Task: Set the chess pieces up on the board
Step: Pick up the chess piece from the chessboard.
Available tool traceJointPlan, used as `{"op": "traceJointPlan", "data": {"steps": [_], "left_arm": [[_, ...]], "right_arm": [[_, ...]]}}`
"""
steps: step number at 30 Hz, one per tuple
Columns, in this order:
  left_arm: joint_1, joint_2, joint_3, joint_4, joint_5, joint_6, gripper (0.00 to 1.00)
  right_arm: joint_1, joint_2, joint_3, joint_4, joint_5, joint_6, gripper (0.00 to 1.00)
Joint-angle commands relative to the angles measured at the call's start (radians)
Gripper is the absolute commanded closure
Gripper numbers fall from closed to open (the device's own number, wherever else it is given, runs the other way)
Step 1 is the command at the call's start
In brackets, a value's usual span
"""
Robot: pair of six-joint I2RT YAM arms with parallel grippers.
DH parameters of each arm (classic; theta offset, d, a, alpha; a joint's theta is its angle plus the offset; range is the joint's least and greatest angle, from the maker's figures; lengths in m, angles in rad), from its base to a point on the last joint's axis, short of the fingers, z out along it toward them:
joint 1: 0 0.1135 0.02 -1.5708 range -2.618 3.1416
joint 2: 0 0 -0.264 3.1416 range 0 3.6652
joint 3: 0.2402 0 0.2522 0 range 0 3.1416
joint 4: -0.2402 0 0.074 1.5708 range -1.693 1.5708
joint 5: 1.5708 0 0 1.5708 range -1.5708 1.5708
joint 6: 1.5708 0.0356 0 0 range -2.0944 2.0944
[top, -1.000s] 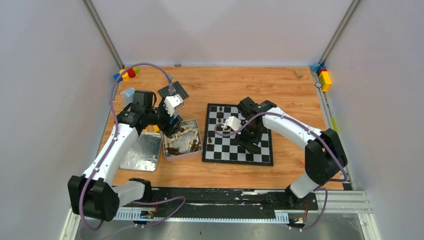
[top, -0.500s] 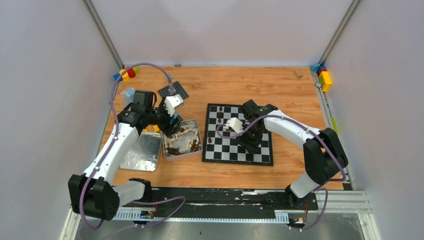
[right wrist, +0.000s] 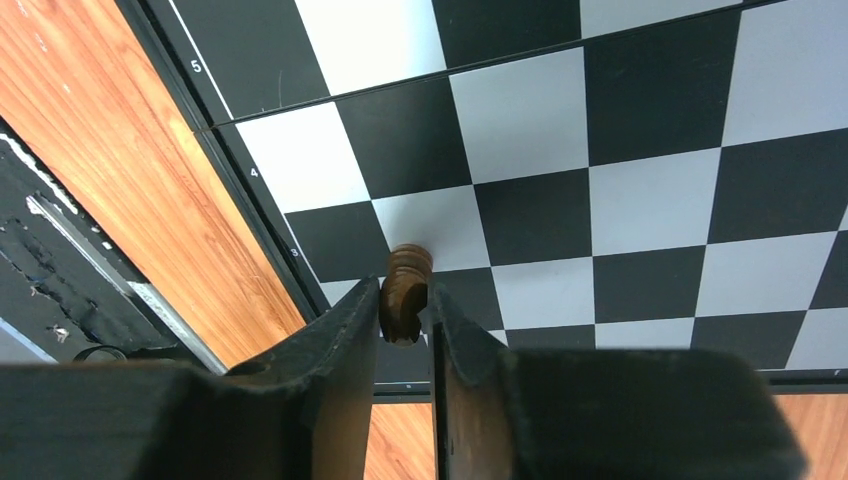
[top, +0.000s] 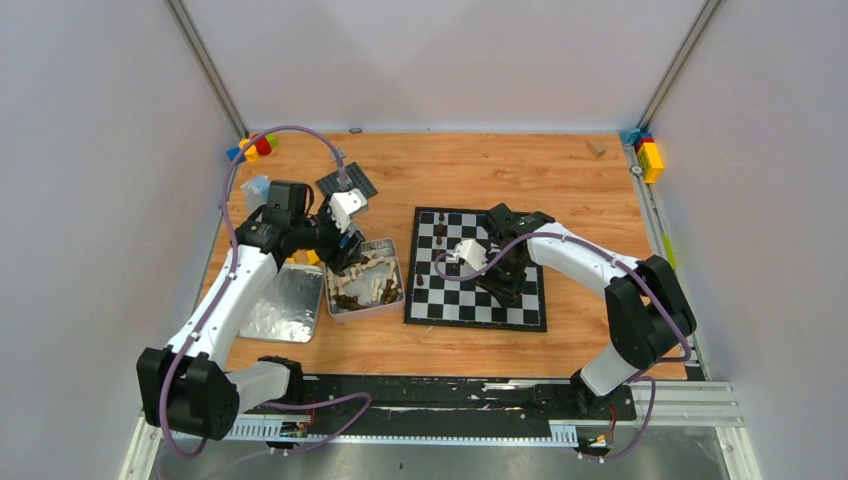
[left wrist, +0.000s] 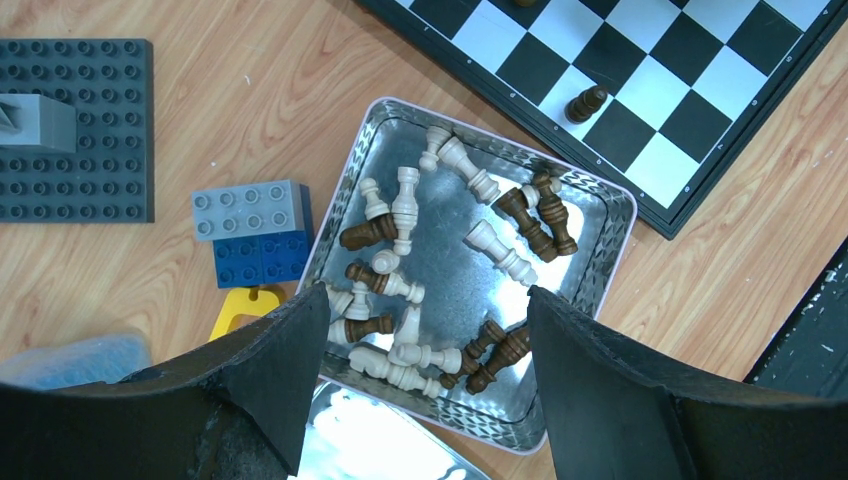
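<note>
The board (top: 440,300) lies right of centre, with a few dark brown chess pieces (top: 440,232) standing near its left edge. My right gripper (top: 503,283) is low over the board's near right part. In the right wrist view it (right wrist: 405,300) is shut on a dark brown chess piece (right wrist: 405,285) above the checks (right wrist: 640,200) near the border. My left gripper (left wrist: 425,300) hangs open over the metal tin (left wrist: 610,210), where several cream and brown chess pieces (left wrist: 490,240) lie jumbled. One brown piece (left wrist: 586,102) stands by the board's left edge.
The tin's shiny lid (top: 280,305) lies left of the tin (top: 352,312). A dark grey studded baseplate (left wrist: 75,130), grey and blue bricks (left wrist: 255,230) and a yellow part (left wrist: 240,310) sit beside the tin. Coloured bricks (top: 648,155) are in both back corners.
My right gripper's jaws have come together on the brown piece, and that arm shifted slightly nearer. The left arm has not moved.
</note>
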Motion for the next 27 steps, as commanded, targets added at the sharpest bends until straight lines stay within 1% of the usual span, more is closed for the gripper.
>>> {"op": "traceJointPlan", "data": {"steps": [1,5,8,13,19,23,27], "left_arm": [[0.008,0.004,0.007,0.016,0.015,0.001,0.2],[0.007,0.002,0.006,0.017,0.014,0.001,0.2],[0.008,0.004,0.004,0.022,0.011,-0.007,0.2],[0.008,0.026,0.005,0.026,-0.01,-0.034,0.2],[0.008,0.051,0.003,0.028,-0.061,-0.051,0.2],[0.008,0.066,0.001,0.034,-0.113,-0.061,0.2],[0.009,0.083,0.0,0.045,-0.201,-0.072,0.2]], "right_arm": [[-0.007,-0.01,0.013,0.004,-0.024,-0.001,0.79],[-0.002,-0.015,0.042,-0.006,-0.054,0.017,0.92],[0.016,-0.018,0.087,-0.015,-0.085,0.041,0.95],[0.088,0.005,0.163,0.001,-0.105,0.09,0.96],[0.194,0.09,0.25,0.05,-0.084,0.145,0.95],[0.252,0.161,0.322,0.068,-0.059,0.169,0.95],[0.298,0.233,0.39,0.069,-0.014,0.182,0.95]]}}
